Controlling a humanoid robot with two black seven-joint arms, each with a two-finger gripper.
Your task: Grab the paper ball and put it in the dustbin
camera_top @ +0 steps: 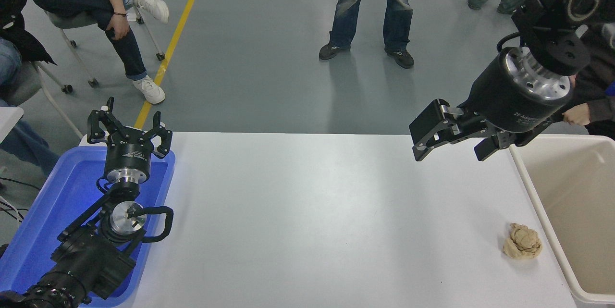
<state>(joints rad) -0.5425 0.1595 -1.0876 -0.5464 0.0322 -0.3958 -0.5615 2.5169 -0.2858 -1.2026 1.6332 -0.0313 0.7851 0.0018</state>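
Note:
The tan-brown paper ball lies on the white table near its right side, just left of the dustbin. The dustbin, a cream tub with a thick white rim, stands at the right edge, partly cut off by the picture. My right gripper hangs open and empty above the table's far right part, well above and behind the ball, pointing down. My left gripper is open and parked over the blue tray at the lower left.
A bright blue shallow tray sits at the table's left end under the left arm. People stand and sit beyond the table's far edge; a person's hand is close behind the right arm.

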